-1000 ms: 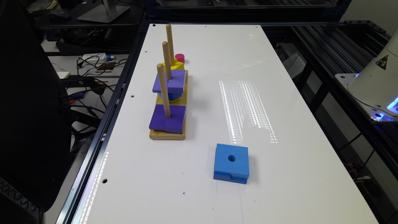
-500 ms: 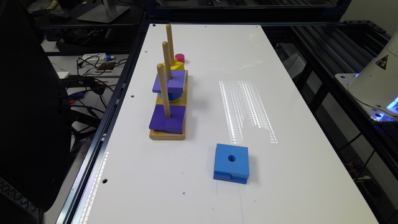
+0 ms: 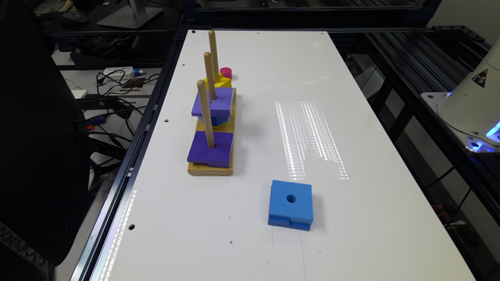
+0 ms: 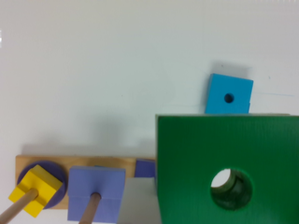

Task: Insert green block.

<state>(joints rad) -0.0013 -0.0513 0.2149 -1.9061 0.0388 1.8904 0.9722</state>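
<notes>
A long white counter point(image 3: 351, 218) carries everything, with dark metal framing along its edges and a tangle of cables point(image 3: 113, 97) on the floor off the exterior view's left. The white robot base point(image 3: 474, 105) sits at the exterior view's right. On the counter a wooden base point(image 3: 211, 168) holds three upright pegs point(image 3: 205, 113) stacked with purple blocks point(image 3: 210, 149) and a yellow block point(image 3: 218, 82); a blue square block point(image 3: 291, 203) lies apart. In the wrist view the green block point(image 4: 205, 158) sits right up against the camera, above the peg base's end, its round hole facing the lens. The hand grips it.
</notes>
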